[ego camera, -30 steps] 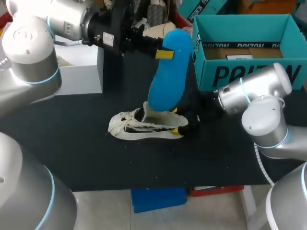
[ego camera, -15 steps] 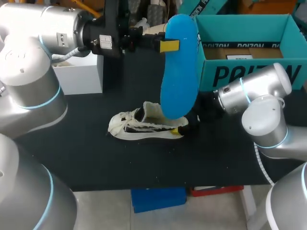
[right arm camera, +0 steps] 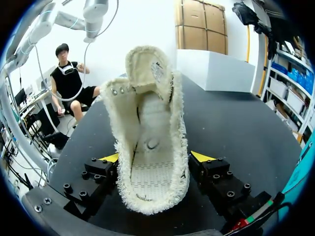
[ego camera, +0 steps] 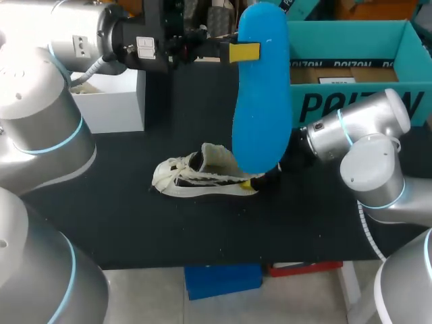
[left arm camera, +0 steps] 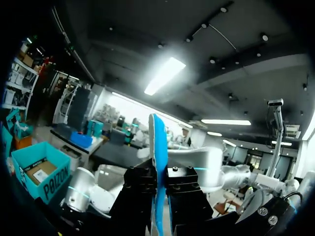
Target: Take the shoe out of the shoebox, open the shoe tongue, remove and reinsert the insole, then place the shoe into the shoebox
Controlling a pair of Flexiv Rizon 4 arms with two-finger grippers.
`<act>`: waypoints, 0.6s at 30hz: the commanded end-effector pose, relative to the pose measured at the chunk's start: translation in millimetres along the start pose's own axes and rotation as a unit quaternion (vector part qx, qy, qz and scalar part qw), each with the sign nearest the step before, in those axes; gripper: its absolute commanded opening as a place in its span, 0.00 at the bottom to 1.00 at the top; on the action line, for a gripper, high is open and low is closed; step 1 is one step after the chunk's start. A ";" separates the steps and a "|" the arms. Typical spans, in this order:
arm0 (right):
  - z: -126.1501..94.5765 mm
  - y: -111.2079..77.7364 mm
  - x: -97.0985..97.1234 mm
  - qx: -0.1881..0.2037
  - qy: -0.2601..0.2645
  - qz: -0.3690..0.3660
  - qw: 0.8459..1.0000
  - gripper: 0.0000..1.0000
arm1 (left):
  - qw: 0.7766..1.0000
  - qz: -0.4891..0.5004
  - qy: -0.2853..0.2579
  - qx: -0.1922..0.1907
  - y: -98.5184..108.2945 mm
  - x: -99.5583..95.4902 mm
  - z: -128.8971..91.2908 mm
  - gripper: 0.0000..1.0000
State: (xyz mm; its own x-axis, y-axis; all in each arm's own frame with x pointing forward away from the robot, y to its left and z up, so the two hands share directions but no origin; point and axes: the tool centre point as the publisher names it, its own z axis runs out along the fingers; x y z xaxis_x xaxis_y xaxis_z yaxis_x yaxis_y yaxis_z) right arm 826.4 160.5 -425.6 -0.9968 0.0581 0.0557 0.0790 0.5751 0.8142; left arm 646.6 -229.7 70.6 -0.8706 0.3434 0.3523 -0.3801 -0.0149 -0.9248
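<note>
Holding insole (ego camera: 262, 88) aloft, left jaws; right jaws clamp shoe (ego camera: 202, 177).

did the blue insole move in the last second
Yes. In the head view the blue insole, pinched by the left gripper, has gone up and right: it now covers the left corner of the teal shoebox, higher over the white shoe.

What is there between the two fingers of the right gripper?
The heel of the white shoe, both fingers touching it; seen in the right wrist view.
</note>
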 end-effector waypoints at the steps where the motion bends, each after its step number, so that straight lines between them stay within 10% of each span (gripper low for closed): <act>1: 0.9 -1.4 -1.3 0.001 0.000 0.000 1.000 0.00 | 1.000 0.009 0.008 0.004 -5.7 4.5 5.8 0.00; 16: 0.9 -1.4 -1.3 0.001 0.000 0.000 1.000 0.00 | 1.000 0.018 0.011 0.020 -14.2 12.8 8.7 0.00; 18: 0.9 -1.4 -1.3 0.001 0.000 0.000 1.000 0.26 | 1.000 0.018 0.011 0.020 -14.2 12.8 8.7 0.00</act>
State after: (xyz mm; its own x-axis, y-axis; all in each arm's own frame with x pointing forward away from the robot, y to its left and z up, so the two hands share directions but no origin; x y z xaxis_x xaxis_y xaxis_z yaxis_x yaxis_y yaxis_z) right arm 826.4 160.5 -425.6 -0.9968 0.0580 0.0556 0.0789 0.5752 0.8142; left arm 639.4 -232.8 90.3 -0.8756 0.3660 0.3151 -0.3613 -0.0635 -0.9303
